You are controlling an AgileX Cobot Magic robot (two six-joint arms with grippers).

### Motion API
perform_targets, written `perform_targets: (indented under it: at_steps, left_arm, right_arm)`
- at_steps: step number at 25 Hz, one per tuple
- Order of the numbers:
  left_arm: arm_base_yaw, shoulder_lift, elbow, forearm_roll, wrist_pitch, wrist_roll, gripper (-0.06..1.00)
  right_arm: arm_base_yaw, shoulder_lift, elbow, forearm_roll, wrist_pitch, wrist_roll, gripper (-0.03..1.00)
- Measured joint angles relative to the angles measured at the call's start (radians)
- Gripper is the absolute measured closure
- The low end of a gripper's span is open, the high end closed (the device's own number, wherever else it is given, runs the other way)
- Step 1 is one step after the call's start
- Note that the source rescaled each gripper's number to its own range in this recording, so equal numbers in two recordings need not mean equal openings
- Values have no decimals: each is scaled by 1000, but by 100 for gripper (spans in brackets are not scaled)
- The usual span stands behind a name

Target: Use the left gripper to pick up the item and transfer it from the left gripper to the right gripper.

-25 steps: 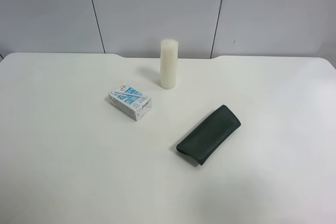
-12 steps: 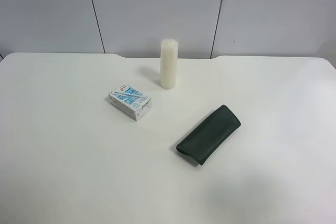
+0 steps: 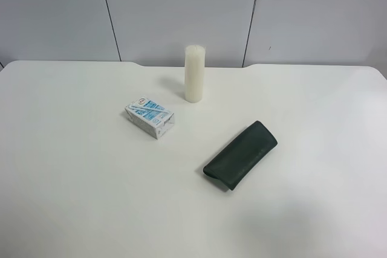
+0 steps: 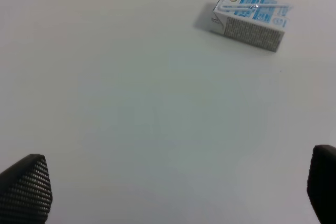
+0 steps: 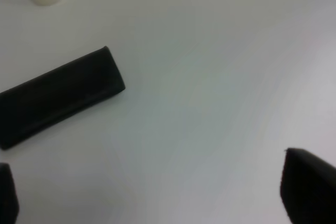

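Observation:
The item, a very dark green oblong pouch (image 3: 240, 155), lies flat and slanted on the white table (image 3: 72, 173), right of the middle. It also shows in the right wrist view (image 5: 58, 95). Neither arm shows in the exterior high view. My left gripper (image 4: 173, 190) is open and empty, with its fingertips (image 4: 26, 187) at the frame's edges over bare table; the pouch is out of the left wrist view. My right gripper (image 5: 157, 195) is open and empty, apart from the pouch, with only the dark fingertips (image 5: 310, 187) showing.
A small blue-white carton (image 3: 150, 116) lies left of the middle and shows in the left wrist view (image 4: 251, 18). A white pillar candle (image 3: 193, 74) stands upright behind it, near the table's far edge. Grey wall panels stand behind the table.

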Motion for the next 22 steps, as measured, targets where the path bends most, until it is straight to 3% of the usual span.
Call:
perform_targets:
  at_steps: [6, 22]
  left_arm:
    - [0, 0, 0, 0, 0, 0, -5]
    - [0, 0, 0, 0, 0, 0, -5]
  right_arm:
    - [-123, -11, 1, 0, 1, 0, -3]
    - [-128, -11, 1, 1, 0, 0, -3]
